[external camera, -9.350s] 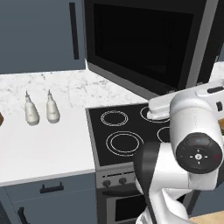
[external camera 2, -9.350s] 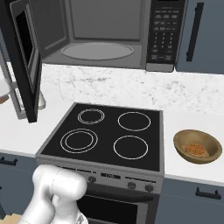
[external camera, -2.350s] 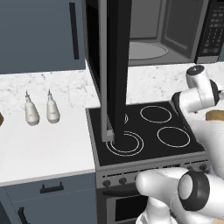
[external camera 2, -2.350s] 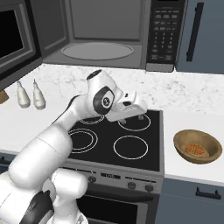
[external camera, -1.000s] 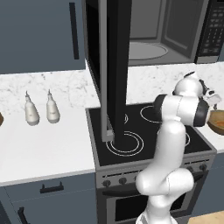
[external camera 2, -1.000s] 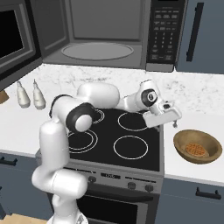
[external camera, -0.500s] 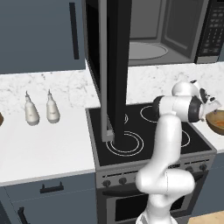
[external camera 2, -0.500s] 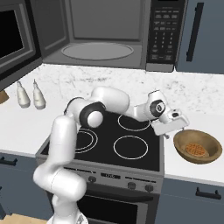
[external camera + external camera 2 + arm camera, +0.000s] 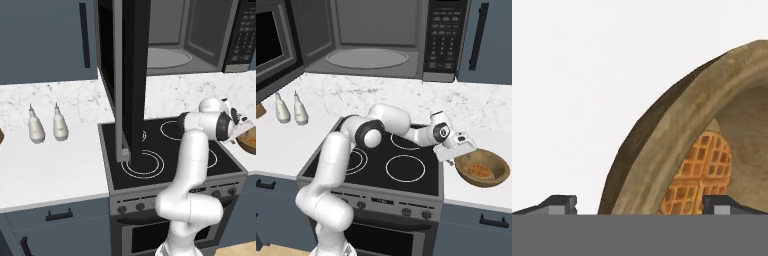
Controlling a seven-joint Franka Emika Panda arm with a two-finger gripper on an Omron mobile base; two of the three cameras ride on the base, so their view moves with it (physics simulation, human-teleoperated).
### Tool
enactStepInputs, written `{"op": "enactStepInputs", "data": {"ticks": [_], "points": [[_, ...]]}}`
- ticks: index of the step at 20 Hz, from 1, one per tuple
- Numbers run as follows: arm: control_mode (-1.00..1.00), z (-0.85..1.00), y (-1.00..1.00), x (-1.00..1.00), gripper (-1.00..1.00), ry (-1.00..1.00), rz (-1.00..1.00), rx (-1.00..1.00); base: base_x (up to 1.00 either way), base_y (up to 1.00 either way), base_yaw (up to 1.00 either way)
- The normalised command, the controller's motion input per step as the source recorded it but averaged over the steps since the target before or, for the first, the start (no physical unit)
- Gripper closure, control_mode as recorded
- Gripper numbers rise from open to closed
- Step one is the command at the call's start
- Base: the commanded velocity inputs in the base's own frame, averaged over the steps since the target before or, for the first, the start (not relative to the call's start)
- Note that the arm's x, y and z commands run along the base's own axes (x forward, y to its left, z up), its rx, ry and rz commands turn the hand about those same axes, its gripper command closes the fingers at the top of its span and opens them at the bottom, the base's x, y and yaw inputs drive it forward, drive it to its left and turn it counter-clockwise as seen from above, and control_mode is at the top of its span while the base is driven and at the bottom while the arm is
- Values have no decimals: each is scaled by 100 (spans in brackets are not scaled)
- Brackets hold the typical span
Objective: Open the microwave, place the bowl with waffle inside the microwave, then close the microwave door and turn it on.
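We see the bowl (image 9: 482, 169), a shallow tan-brown wooden dish, sitting on the white marble counter (image 9: 491, 120) just to the right of the black stovetop (image 9: 381, 160). A golden waffle (image 9: 479, 171) lies flat in its bottom. In the hand view the bowl's near rim (image 9: 677, 145) curves up across the right half of the picture, with the waffle's grid (image 9: 698, 175) showing past it.

Our gripper (image 9: 465, 156) hangs at the bowl's left rim, its jaws spread wide and holding nothing. In the hand view the two dark fingertips (image 9: 559, 204) stand far apart at the bottom, one over bare counter outside the bowl and the other over the waffle side, so the rim lies between them. We cannot tell whether either finger touches the wood. From the left base view the gripper (image 9: 239, 131) sits at the far right, with the bowl (image 9: 248, 141) partly cut off by the edge.

The white arm stretches from the base low across the stovetop to reach there.

Above the stove, the microwave (image 9: 376, 40) stands open, its grey interior and round turntable (image 9: 367, 58) bare, and its black keypad panel (image 9: 442, 37) at the right. The microwave door (image 9: 131, 75) is swung out fully towards us, seen edge-on in the left base view.

On the counter left of the stove, two small pale bottles (image 9: 46, 124) stand side by side.
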Motion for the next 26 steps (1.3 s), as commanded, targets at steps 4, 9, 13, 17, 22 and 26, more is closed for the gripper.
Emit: {"op": "enactStepInputs", "data": {"ticks": [4, 9, 13, 17, 22, 26], "points": [[-100, -27, -7, 0, 100, 3, 0, 0, 0, 0, 0], [-100, -4, 0, 0, 100, 0, 0, 0, 0, 0, 0], [-100, 0, -2, -1, 100, 0, 0, 0, 0, 0, 0], [-100, 10, -1, -59, 100, -10, 14, 2, 0, 0, 0], [-100, 59, 14, -97, 100, -27, 42, 2, 0, 0, 0], [-100, 72, 30, -94, 100, -11, 60, 0, 0, 0, 0]]}}
